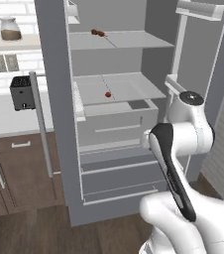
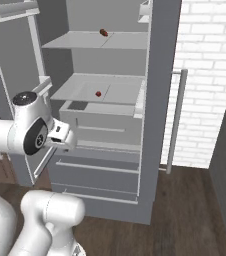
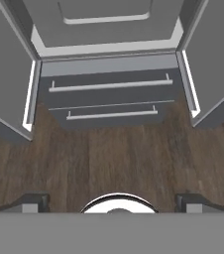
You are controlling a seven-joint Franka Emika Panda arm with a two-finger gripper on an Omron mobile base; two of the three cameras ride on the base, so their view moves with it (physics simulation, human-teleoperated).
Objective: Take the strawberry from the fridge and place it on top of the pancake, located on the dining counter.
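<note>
The fridge (image 1: 59, 99) stood with both doors swung wide, its two drawers (image 3: 109, 99) shut above a dark wood floor (image 3: 109, 158). The arm (image 1: 183, 134) was folded in front of it, elbow high, the hand aimed down at the floor before the drawers. The gripper (image 3: 114, 201) had its fingertips (image 3: 32, 201) spread far apart, holding nothing. The strawberry (image 1: 108, 94) lay on the middle shelf (image 1: 134, 92), and a longer reddish-brown item (image 1: 98, 33) on the shelf above.
</note>
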